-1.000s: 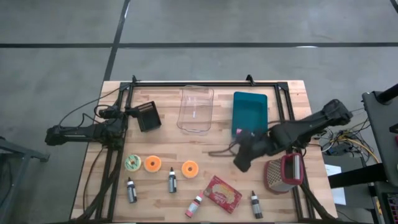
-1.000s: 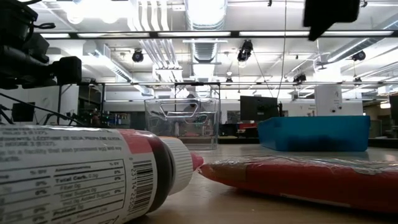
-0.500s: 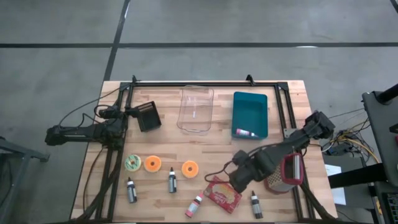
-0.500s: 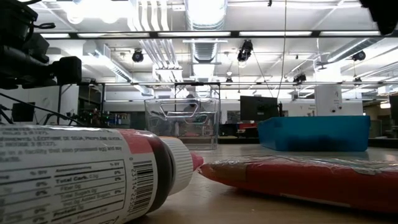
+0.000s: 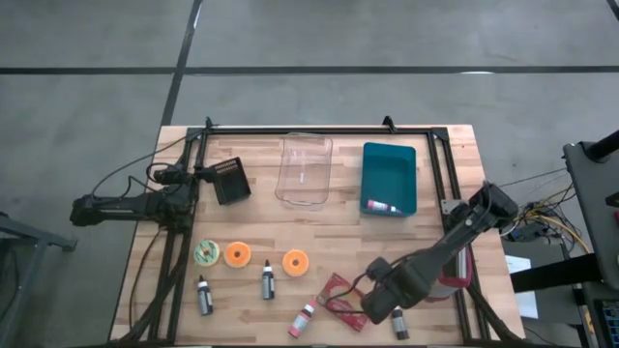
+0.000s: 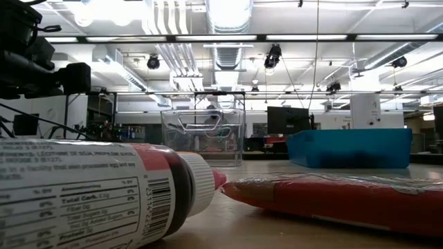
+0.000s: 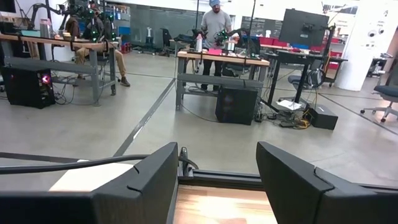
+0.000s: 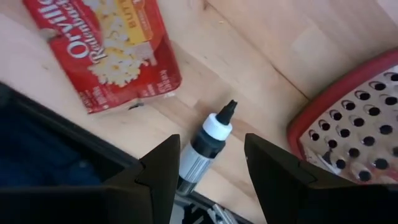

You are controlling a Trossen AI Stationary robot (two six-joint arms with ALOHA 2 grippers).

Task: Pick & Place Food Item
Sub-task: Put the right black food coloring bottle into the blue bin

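Right wrist view: right gripper (image 8: 208, 163), fingers (image 8: 163, 171) apart, poised over small dark bottle (image 8: 204, 148) beside popcorn packet (image 8: 109, 46).

The red popcorn packet (image 8: 106, 50), lying just beyond the right gripper's fingertips, reads "Orville Redenbacher's" in part. In the low view, the nearest bottle's label (image 6: 83, 200) shows "Total Carb." and a barcode; its other print is too blurred to read.

I'm in a robotics lab: workbenches (image 7: 222, 61) with gear, monitors (image 7: 303, 28), concrete floor (image 7: 112, 124), exposed ceiling ducts (image 6: 169, 28).
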